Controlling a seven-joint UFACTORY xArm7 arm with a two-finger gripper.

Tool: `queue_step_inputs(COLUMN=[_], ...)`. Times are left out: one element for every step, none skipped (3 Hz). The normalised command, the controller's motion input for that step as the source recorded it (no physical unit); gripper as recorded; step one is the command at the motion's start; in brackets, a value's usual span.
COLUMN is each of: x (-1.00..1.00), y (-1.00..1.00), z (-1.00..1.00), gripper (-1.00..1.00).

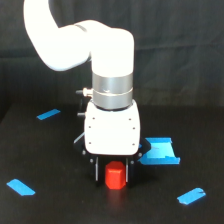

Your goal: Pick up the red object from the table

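Observation:
The red object is a small orange-red block standing on the black table, low in the middle of the exterior view. My gripper hangs straight down from the white arm, and its two dark fingers stand on either side of the block. The block's base is level with the fingertips and seems to rest on the table. I cannot tell whether the fingers press on the block or leave a small gap.
A flat blue patch lies just to the exterior view's right of the gripper, partly hidden by it. Blue tape strips lie on the table at far left, near left and near right.

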Motion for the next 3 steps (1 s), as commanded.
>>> queue_step_inputs(x=[-0.03,0.09,0.06], y=[0.02,0.02,-0.14], z=[-0.26,-0.27,0.98], gripper=[-1.0,-1.0,-0.96])
